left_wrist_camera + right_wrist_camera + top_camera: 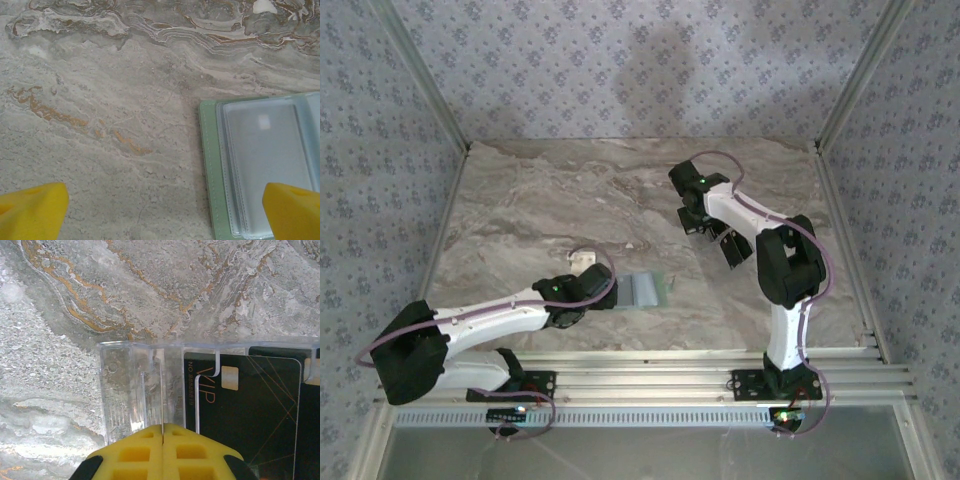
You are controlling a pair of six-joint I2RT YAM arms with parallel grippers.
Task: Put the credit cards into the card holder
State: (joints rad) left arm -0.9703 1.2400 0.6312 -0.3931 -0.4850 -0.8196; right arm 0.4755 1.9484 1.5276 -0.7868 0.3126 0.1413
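Left gripper (pixel 165 212) low over card holder (pixel 210 165) edge, fingers wide, empty. Right gripper (pixel 163 440) pointing down, pinched shut at clear tray (pixel 130 385) holding credit cards (pixel 245 405).

Soft, even light fills the top view, leaving only faint, fuzzy shadows on the surface (pixel 620 190) and a dim smudge on the back wall (pixel 650 60). Close up, a pale glare patch sits on the clear sleeve (pixel 265 165) of the card holder (pixel 210 165), and the yellow fingertips (pixel 35 212) of the left pincer (pixel 160 220) are blurred. The right pincer (pixel 163 450) looks soft too, while the clear tray (pixel 130 390) glints.
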